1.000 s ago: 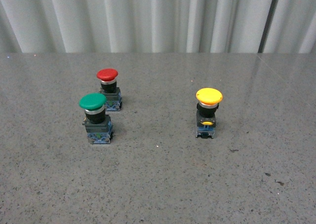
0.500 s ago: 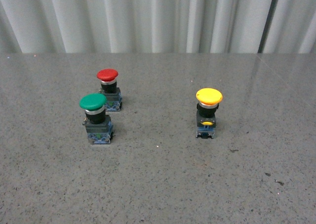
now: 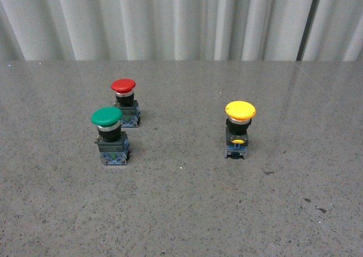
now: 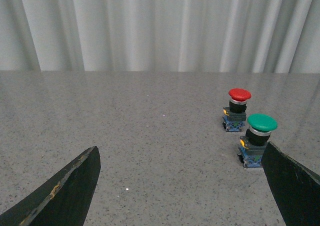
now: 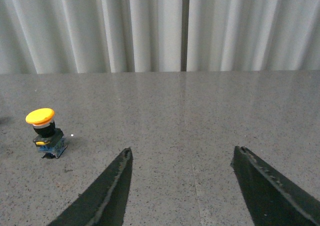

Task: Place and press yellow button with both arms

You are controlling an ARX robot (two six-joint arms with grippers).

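The yellow button point(image 3: 240, 127) stands upright on the grey table point(image 3: 187, 211), right of the middle and well apart from the green button point(image 3: 109, 134) and the red button point(image 3: 125, 101), which stand near each other on the left. This free space probably makes it easy to reach. The right gripper point(image 5: 182, 178) is just starting to open with nothing between its fingers, and the button is off to one side of it. The left gripper point(image 4: 182, 186) is spread and empty, facing the green and red buttons.

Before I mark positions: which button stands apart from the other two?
The yellow button, alone on the right; the red button and green button stand close together on the left.
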